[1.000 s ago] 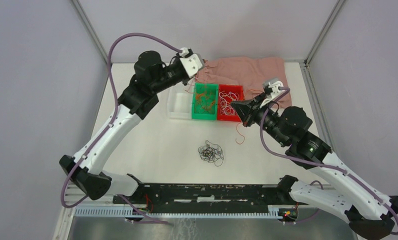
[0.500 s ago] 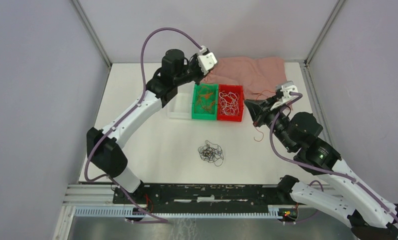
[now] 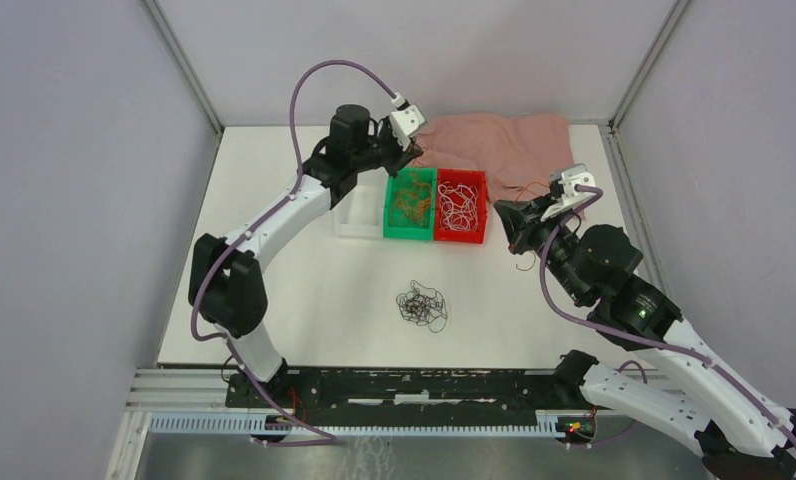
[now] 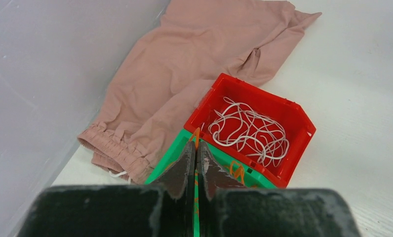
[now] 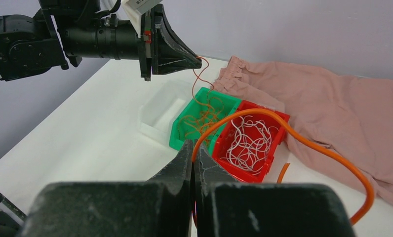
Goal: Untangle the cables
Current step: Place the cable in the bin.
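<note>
The left gripper is shut tight, with a thin orange-brown wire pinched between the tips of its two fingers. It hangs in the air over the far end of the green bin. The wire falls from the tips in a wavy line down into this bin, where more orange-brown cables lie in a loose heap.

The right gripper is also shut, and it holds an orange cable. This cable comes out from between the fingers, makes a wide arc to the right and bends down again. In the top view its loose end hangs under the gripper, above the table, to the right of the red bin.

The red bin contains white cables in open curls. Three bins stand side by side and touch each other: a white bin on the left, the green one in the middle and the red one on the right.

A pink garment lies crumpled behind them, along the far edge of the table, and its hem reaches the back of the green and red bins.

A black tangle of thin wires lies alone on the table, nearer to the arm bases and well apart from the bins.
</note>
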`<action>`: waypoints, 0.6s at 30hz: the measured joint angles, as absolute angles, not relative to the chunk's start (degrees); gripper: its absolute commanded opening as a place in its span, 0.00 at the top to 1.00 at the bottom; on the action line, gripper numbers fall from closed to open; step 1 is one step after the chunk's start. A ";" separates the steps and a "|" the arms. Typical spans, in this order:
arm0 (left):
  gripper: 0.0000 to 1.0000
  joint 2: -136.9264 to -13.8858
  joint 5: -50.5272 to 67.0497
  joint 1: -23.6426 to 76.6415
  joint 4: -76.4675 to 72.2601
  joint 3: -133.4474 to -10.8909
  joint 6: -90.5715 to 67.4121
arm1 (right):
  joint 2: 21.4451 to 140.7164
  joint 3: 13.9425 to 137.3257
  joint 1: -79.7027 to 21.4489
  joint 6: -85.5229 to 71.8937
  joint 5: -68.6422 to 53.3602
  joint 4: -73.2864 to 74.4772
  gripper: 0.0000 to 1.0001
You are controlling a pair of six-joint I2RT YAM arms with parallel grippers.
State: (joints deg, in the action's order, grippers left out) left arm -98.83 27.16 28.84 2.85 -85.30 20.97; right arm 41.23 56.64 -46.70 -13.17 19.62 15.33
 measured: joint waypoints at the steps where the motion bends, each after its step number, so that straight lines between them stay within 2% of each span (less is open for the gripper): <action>1: 0.97 -98.98 27.29 28.84 2.87 -85.27 20.93 | 41.23 56.64 -46.70 -13.13 19.62 15.35 0.99; 12: 0.96 -103.70 24.77 28.23 6.20 -82.26 25.96 | 43.42 56.66 -46.30 -12.82 19.73 15.05 1.00; 14: 0.90 -105.06 23.68 28.21 7.38 -81.23 26.59 | 44.91 56.73 -46.06 -12.99 19.53 14.72 0.99; 16: 0.78 -106.00 22.68 28.23 8.10 -80.55 26.81 | 46.63 57.23 -45.82 -13.13 19.29 14.46 0.99; 18: 0.52 -106.65 22.09 28.25 9.15 -80.20 27.38 | 48.88 57.89 -45.39 -13.28 18.72 14.20 0.99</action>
State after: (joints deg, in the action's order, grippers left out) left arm -106.65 22.09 28.25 9.15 -80.20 27.38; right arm 48.88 57.89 -45.39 -13.28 18.72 14.20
